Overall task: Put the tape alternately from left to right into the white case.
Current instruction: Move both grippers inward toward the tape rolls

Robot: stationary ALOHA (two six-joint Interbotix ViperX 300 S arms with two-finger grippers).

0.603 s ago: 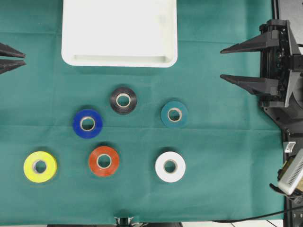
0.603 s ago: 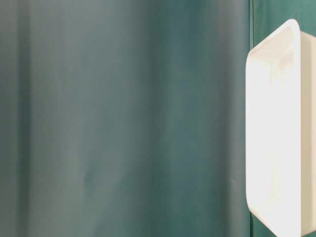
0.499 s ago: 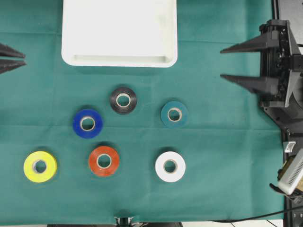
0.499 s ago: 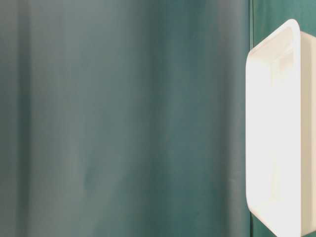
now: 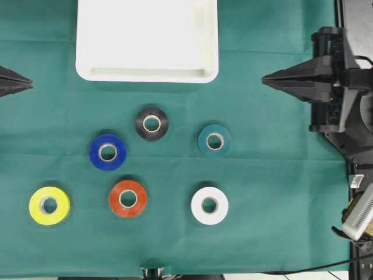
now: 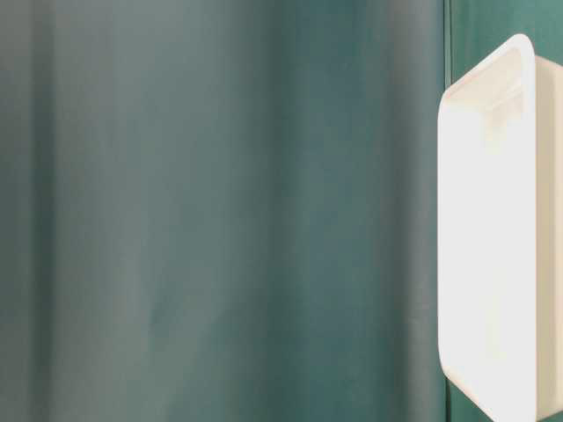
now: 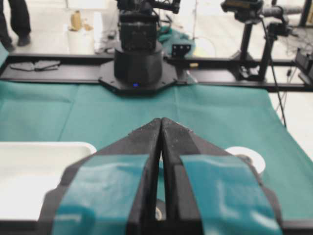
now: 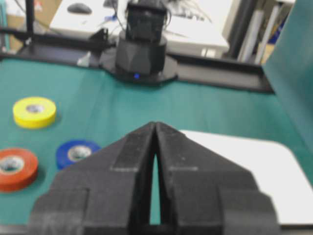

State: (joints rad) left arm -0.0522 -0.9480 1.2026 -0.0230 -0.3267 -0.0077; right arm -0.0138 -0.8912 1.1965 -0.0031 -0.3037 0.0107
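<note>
Six tape rolls lie flat on the green-covered desk (image 5: 280, 175): black tape (image 5: 151, 123), teal tape (image 5: 214, 140), blue tape (image 5: 108, 152), orange tape (image 5: 127, 198), white tape (image 5: 209, 205), and yellow tape (image 5: 49, 205) near the front left corner. The white case (image 5: 145, 73) sits at the far edge, holding nothing. The left end effector (image 5: 28, 85) at the left edge and the right end effector (image 5: 266, 79) at the right edge both have their fingers pressed together, gripping nothing.
</note>
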